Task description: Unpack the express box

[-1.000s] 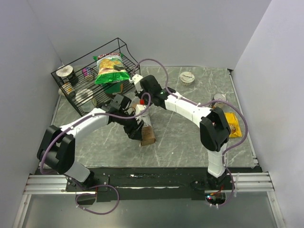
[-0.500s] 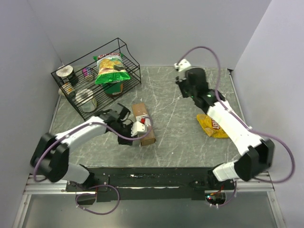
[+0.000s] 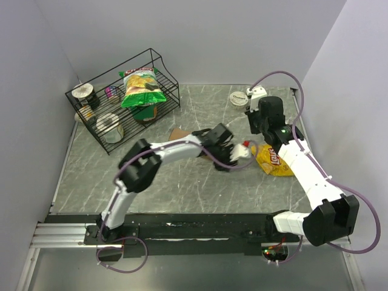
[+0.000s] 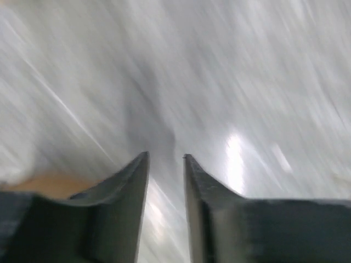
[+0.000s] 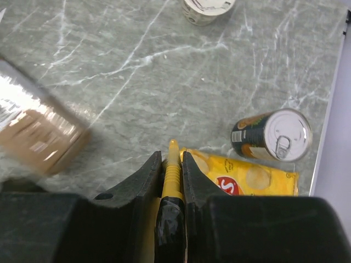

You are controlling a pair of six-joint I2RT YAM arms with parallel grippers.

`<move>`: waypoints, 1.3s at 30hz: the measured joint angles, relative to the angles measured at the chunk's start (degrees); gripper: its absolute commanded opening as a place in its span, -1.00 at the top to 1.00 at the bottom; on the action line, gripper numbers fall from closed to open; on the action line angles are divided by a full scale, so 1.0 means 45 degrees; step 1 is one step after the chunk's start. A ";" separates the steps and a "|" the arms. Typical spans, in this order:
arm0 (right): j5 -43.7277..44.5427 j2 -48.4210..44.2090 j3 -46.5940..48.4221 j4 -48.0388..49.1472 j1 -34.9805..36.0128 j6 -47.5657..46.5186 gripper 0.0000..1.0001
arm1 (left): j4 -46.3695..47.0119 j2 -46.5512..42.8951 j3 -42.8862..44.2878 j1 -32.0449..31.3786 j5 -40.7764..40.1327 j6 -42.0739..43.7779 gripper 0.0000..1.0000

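Observation:
The express box (image 3: 179, 133) is a brown carton lying mid-table, mostly hidden under my left arm. It shows blurred at the left of the right wrist view (image 5: 38, 137), with shiny tape on it. My left gripper (image 3: 235, 155) reaches past the box to the right, close to the yellow chip bag (image 3: 276, 160). In the blurred left wrist view its jaws (image 4: 165, 159) stand a narrow gap apart with nothing between them. My right gripper (image 5: 171, 156) is shut on a yellow-and-black cutter (image 5: 172, 175) and hovers at the bag's edge (image 5: 241, 178). It sits at the back right in the top view (image 3: 256, 121).
A black wire rack (image 3: 103, 115) at the back left holds a green chip bag (image 3: 140, 88), cans and a tape roll. A white tub (image 3: 239, 98) stands at the back. A can (image 5: 271, 136) lies next to the yellow bag. Walls close in on three sides.
My left arm has swung right across the table, past the box. The box has shifted towards the back right. My right gripper has moved well to the right, over the yellow bag.

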 measured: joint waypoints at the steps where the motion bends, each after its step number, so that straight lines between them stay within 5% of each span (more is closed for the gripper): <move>1: -0.0024 -0.0034 -0.0005 -0.0015 -0.0087 0.0024 1.00 | 0.0102 0.0967 0.1428 -0.0102 -0.0015 -0.0267 -0.12; 4: -0.0083 -0.0291 -0.0005 -0.0024 -0.0403 0.0034 1.00 | 0.0039 0.2293 0.3891 -0.0194 0.0180 -0.0656 -0.45; 8: -0.0151 -0.0835 -0.0039 0.0000 -0.0918 0.0136 1.00 | -0.0539 0.1282 0.3492 -0.0112 0.0461 -0.0583 -0.97; 13: -0.0350 -0.1481 -0.0559 0.0000 -0.1715 0.0374 1.00 | -0.0947 -0.2239 0.0719 0.1025 0.0520 -0.0471 -0.93; 18: -0.0758 -0.1729 -0.1107 -0.0355 -0.2142 0.0646 1.00 | -0.1229 -0.3317 0.1044 0.3682 0.0515 0.0714 -0.93; 23: -0.1311 -0.1744 -0.1127 -0.0534 -0.2210 0.0816 1.00 | -0.2365 -0.1627 0.2696 0.5255 0.0879 0.2157 -0.93; 33: -0.1865 -0.1778 -0.1239 -0.0801 -0.2317 0.0957 1.00 | -0.5761 0.2759 0.7159 0.5557 0.2875 0.3138 -0.93; 39: -0.1977 -0.1885 -0.1520 -0.1107 -0.2467 0.0991 1.00 | -0.5775 0.2837 0.5814 0.5561 0.3070 0.3444 -0.93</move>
